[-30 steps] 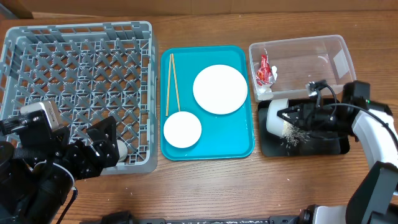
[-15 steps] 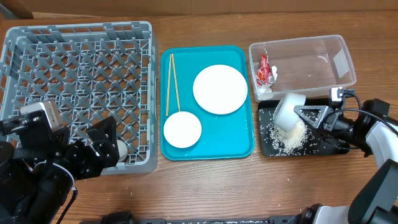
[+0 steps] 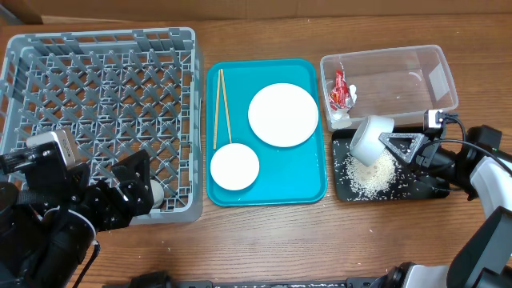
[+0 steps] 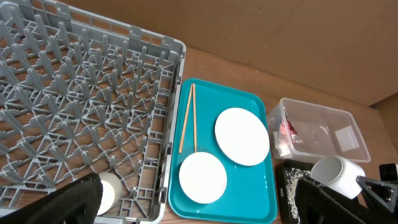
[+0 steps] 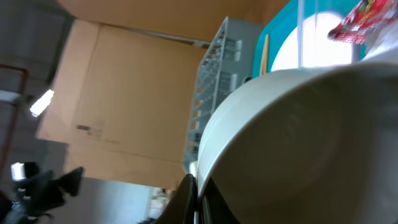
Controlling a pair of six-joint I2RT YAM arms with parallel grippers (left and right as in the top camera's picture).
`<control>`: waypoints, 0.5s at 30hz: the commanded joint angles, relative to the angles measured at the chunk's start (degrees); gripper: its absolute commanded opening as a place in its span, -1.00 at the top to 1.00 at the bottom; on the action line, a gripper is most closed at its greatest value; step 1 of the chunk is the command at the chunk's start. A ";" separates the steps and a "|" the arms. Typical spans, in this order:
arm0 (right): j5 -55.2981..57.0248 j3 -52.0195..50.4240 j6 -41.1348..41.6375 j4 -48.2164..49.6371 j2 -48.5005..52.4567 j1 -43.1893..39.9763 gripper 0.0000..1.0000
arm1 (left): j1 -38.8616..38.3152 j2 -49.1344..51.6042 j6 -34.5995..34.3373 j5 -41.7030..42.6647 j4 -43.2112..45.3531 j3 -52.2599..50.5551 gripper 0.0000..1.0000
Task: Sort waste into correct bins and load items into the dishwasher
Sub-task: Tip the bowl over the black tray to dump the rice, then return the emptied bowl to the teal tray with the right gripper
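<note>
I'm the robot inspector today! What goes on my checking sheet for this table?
Surface: wooden table.
Job's things: rice in black tray; red packet and white scrap in clear tub; plate, small bowl and chopsticks on teal tray; cup in grey rack.
Clutter: nothing seen.
Grippers: right gripper shut on tipped bowl over the black tray; left gripper open, empty, by the rack's near edge.
Cables: black cable at the right wrist.
Surroundings: brown cardboard behind the table.
</note>
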 commanded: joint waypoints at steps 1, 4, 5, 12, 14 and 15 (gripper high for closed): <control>-4.66 0.61 4.59 2.45 -1.88 0.66 0.92 | -0.37 -0.07 1.11 -0.55 0.02 0.42 -1.00; 0.31 1.40 9.07 5.64 -2.08 0.81 0.92 | -0.37 -0.02 1.11 -0.55 0.00 0.42 -1.00; 0.50 1.86 11.06 5.46 -2.10 1.03 0.92 | -0.37 -0.02 1.11 -0.55 0.02 0.42 -1.00; 12.76 8.79 12.76 -1.90 -8.39 10.16 0.92 | -0.37 0.00 1.11 -0.55 -0.13 0.42 -1.00; 24.94 12.22 17.33 -4.24 -10.91 16.00 0.92 | -0.37 0.02 1.11 -0.57 -0.15 0.42 -1.00; 31.41 13.77 19.54 -5.18 -12.04 19.52 0.92 | -0.37 0.04 1.14 -0.57 -0.13 0.42 -1.00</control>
